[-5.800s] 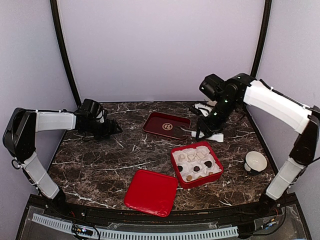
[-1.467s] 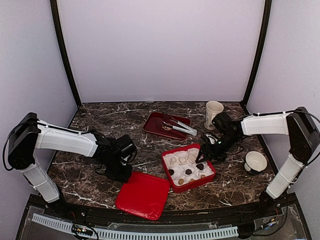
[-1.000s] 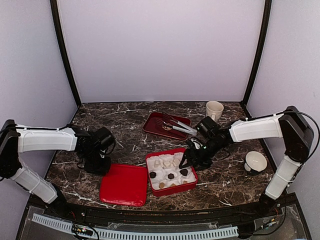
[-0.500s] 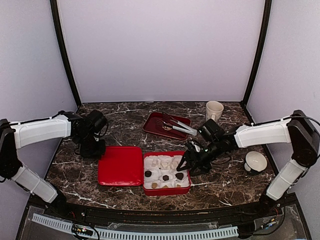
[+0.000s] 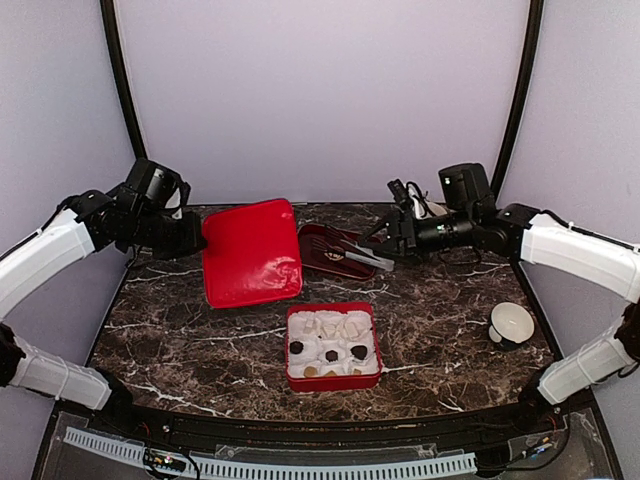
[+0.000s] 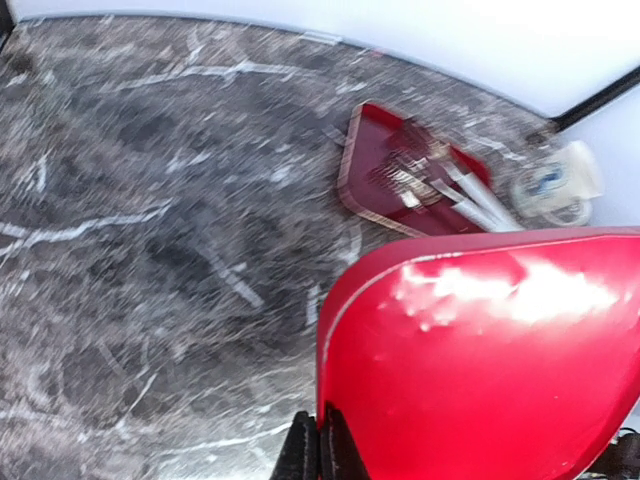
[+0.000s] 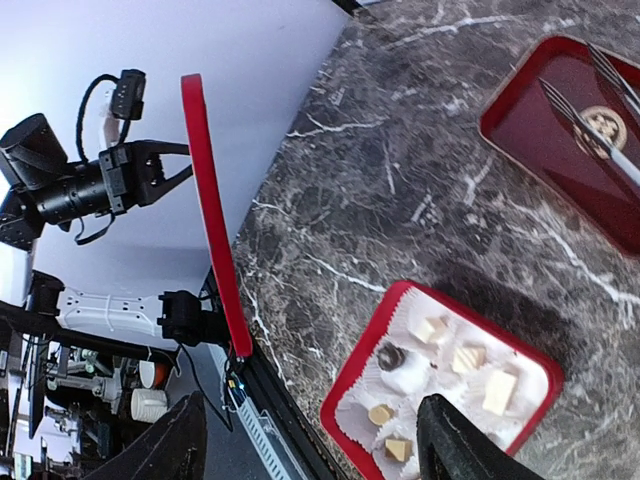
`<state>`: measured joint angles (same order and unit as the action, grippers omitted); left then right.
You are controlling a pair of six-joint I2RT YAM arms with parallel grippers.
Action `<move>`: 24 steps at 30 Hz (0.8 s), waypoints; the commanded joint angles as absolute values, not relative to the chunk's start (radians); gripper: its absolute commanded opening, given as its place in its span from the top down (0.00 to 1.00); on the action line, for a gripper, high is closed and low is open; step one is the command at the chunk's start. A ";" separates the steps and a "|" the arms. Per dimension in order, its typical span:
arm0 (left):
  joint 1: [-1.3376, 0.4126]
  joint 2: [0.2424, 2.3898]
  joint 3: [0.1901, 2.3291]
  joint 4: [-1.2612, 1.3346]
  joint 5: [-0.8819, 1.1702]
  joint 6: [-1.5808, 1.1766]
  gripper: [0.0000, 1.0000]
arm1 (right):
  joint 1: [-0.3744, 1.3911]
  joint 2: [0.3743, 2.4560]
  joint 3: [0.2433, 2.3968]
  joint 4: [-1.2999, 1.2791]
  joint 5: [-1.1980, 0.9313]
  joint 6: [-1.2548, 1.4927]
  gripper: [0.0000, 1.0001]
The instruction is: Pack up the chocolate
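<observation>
The chocolate [image 5: 331, 355] lies as small dark, tan and cream lumps in white paper cups inside an open red box [image 5: 290, 377]. In the right wrist view the chocolate [image 7: 432, 328] and the box [image 7: 356, 382] show below. A red lid [image 5: 250, 252] hangs tilted in the air at the back left, my left gripper [image 5: 200, 240] shut on its edge. Up close, the lid [image 6: 480, 350] fills the lower right and my left gripper [image 6: 318, 450] pinches its rim. My right gripper [image 5: 385, 235] is raised over the tray, open and holding nothing. Its fingers [image 7: 165, 450] stand wide apart.
A dark red tray [image 5: 312, 245] with metal tongs [image 5: 362, 257] sits at the back centre, just under my right gripper. A white bowl [image 5: 511, 322] stands at the right. The lid [image 7: 212, 220] shows edge-on from the right wrist.
My left arm has lifted the lid off the table, up and toward the back left. My right arm has risen away from the box to above the tray. The box has stayed put.
</observation>
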<state>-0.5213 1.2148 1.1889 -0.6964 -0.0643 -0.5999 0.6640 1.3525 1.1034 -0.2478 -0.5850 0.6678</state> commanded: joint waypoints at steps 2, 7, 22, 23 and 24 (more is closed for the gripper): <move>-0.578 1.164 1.195 -0.509 0.037 -0.582 1.00 | 0.715 1.394 1.231 -0.116 -0.649 0.661 0.29; -0.654 1.175 1.213 -0.491 0.004 -0.581 1.00 | 0.761 1.435 1.279 -0.101 -0.695 0.645 0.32; -0.703 1.205 1.200 -0.427 0.000 -0.596 1.00 | 0.820 1.486 1.342 -0.250 -0.616 0.528 0.72; -0.703 1.206 1.200 -0.425 0.004 -0.595 1.00 | 0.819 1.485 1.343 -0.263 -0.612 0.505 0.76; -0.704 1.207 1.199 -0.423 0.012 -0.593 1.00 | 0.820 1.485 1.347 -0.274 -0.612 0.489 0.79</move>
